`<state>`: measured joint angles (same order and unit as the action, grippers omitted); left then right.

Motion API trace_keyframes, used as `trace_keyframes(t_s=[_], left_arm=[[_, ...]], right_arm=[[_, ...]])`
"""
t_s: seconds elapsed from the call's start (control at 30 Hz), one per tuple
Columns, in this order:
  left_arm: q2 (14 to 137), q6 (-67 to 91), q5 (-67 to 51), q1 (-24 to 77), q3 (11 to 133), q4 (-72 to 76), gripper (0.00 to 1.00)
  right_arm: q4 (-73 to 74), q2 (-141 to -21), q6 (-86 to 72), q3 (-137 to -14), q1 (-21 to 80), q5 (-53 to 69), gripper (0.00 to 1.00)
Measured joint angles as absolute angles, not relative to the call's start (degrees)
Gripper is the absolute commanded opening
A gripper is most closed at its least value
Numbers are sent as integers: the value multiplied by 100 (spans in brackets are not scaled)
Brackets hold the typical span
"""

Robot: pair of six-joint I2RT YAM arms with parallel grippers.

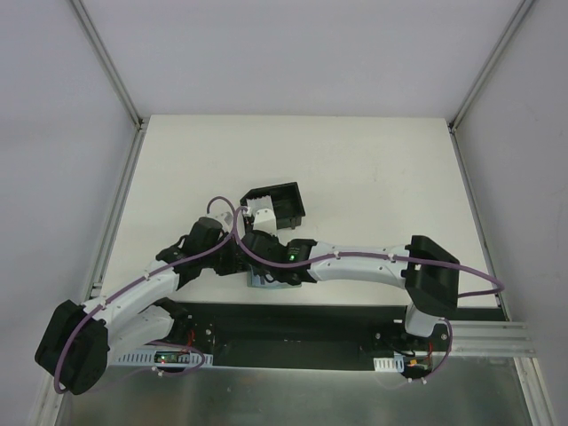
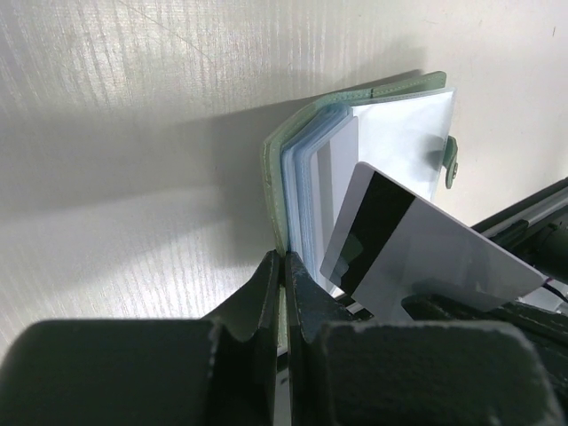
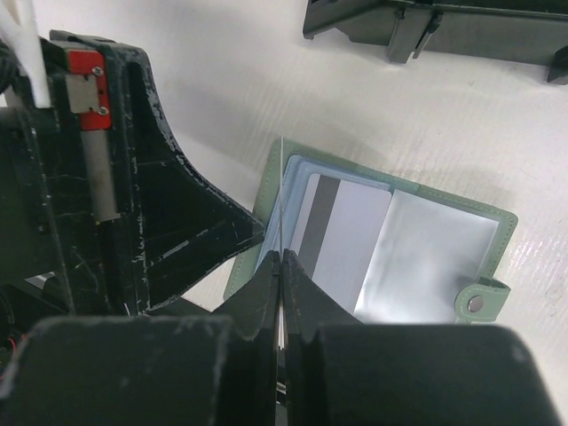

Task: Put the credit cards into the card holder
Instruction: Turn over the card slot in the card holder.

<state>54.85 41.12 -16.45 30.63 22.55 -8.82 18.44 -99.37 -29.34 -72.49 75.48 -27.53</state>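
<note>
White card [image 2: 448, 253] with a dark stripe stands on edge, tilted, striped end nearest the open green case [image 2: 277, 182], clenched in the right gripper [image 3: 280, 266]; left gripper [image 2: 284, 271] clamps the case's cover; black holder [image 1: 277, 204] sits apart, beyond

surface: white table [image 1: 355, 160] | sides: plain pale walls [image 1: 53, 133] | corners: metal frame posts [image 1: 106, 62] | light: even, soft shadows

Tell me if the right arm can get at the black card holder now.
Probably yes: the card holder stands close beyond the right gripper, bare table before it. That gripper is shut on the striped card over the green case.
</note>
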Motion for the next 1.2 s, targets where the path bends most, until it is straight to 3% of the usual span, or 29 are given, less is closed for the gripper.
trace_keyframes(t_s=[1.2], left_arm=[[5433,4117,-1638,3063,2222,-888,0]], right_arm=[[1566,-9974,-3041,-7091,7502,-2604,0]])
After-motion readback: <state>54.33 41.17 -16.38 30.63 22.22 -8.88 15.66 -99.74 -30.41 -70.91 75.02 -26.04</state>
